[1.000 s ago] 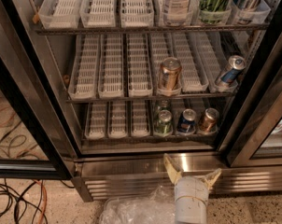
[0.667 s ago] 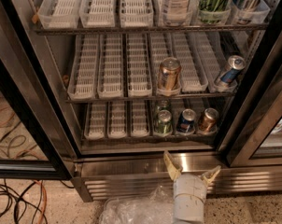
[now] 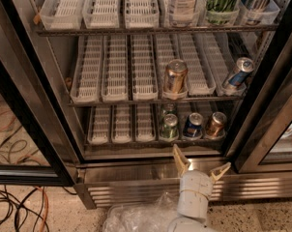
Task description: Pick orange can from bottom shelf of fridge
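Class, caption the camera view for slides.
Open gripper hovers before the fridge, below the bottom shelf holding the orange can.

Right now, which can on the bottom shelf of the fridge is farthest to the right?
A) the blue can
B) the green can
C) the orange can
C: on the bottom shelf the orange can stands at the right end, next to the blue can, with the green can left of that. The gripper is open, lower down in front of the fridge base.
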You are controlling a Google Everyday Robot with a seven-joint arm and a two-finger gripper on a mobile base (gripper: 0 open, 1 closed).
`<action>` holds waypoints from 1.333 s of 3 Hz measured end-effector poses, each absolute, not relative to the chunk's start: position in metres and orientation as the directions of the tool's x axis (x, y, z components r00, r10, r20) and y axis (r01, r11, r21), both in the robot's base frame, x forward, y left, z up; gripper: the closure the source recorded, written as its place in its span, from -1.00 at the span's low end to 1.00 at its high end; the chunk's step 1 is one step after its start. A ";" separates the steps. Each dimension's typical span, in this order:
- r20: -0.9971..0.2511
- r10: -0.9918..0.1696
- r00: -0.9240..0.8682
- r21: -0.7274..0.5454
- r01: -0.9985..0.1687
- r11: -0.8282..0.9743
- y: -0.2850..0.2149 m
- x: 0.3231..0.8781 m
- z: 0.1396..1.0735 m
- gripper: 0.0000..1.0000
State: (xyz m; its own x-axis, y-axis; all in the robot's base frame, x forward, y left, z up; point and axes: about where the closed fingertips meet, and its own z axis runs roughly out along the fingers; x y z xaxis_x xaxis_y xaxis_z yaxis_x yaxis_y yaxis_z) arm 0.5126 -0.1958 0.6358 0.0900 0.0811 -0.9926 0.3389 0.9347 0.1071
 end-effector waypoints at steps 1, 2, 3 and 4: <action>-0.993 0.081 0.090 0.107 0.339 0.935 -0.196 0.513 0.636 -1.00; -0.995 0.053 0.080 0.078 0.347 0.935 -0.201 0.520 0.630 -1.00; -0.999 0.015 0.034 0.028 0.400 0.916 -0.221 0.531 0.618 -1.00; -1.000 -0.008 0.001 -0.007 0.471 0.882 -0.251 0.538 0.603 -1.00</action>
